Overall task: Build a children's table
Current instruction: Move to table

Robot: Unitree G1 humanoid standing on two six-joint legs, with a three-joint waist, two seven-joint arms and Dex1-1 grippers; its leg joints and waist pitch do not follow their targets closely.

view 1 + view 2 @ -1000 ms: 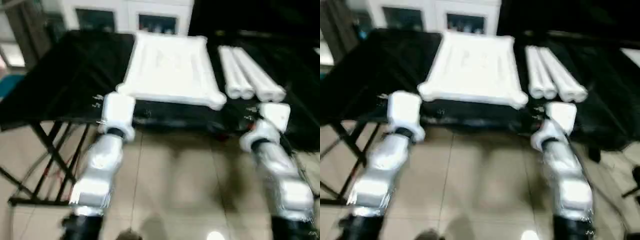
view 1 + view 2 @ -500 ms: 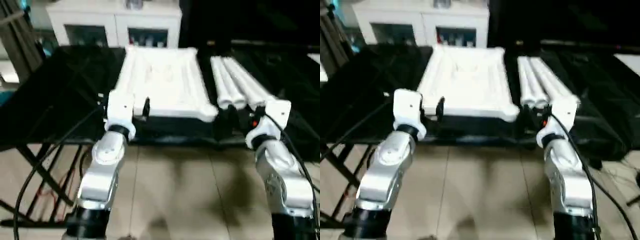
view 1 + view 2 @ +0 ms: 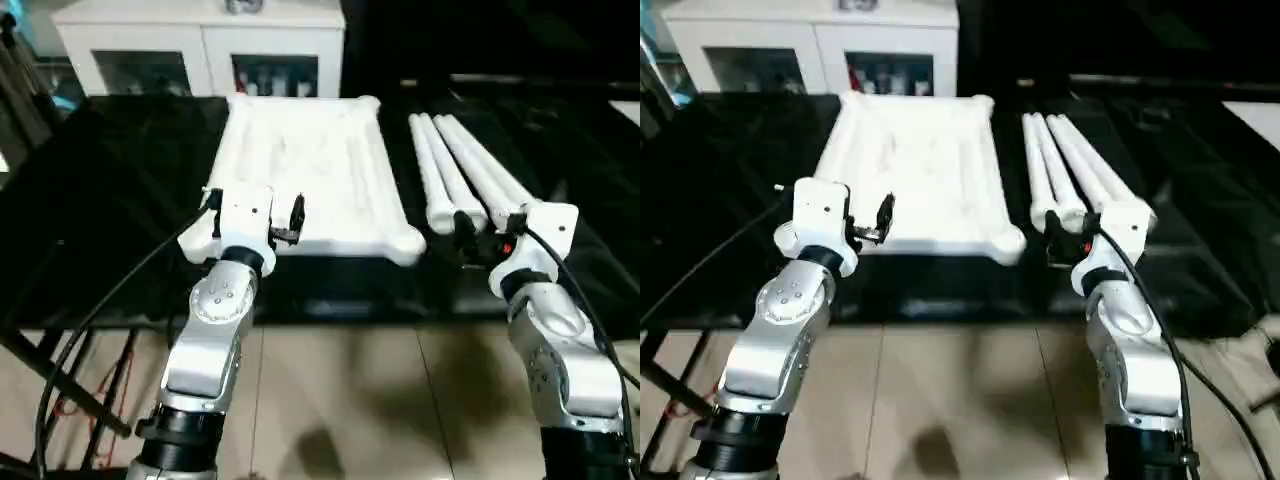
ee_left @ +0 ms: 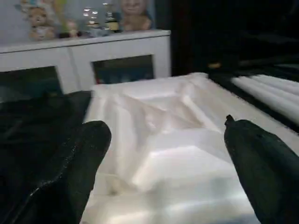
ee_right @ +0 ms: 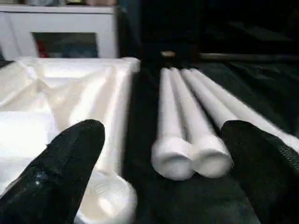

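- The two silver forearms are being held out over the tiled floor point(image 3: 340, 390) toward the near edge of the black-draped work table point(image 3: 120, 200), wrists level and fingers pointing forward across it.
- The left gripper point(image 4: 163, 154) is being kept spread wide and nothing is being pinched; one black finger point(image 4: 70, 172) is being shown at each side of the wrist view, with the tabletop's near end between them and beyond. From the head views it is being seen poised at the tabletop's near left corner; whether it is touching cannot be told.
- The right gripper point(image 5: 163, 163) is likewise being held wide apart and is gripping nothing; its fingers point(image 5: 60, 172) are being shown framing the near ends of the legs and the tabletop's near right corner.
- The white tabletop point(image 3: 310, 170) is lying flat, ribbed underside up, near the middle of the work table, its short end reaching the near edge and its rounded corner sockets point(image 3: 408, 245) being shown at the corners. Nothing is being seen set in the sockets.
- The white tubular legs point(image 3: 455, 175) are lying side by side just to the right of the tabletop, parallel to its long side and apart from it, with their near ends close to the right gripper.
- Past the far edge, a white cabinet point(image 3: 200, 50) with glass doors is standing.
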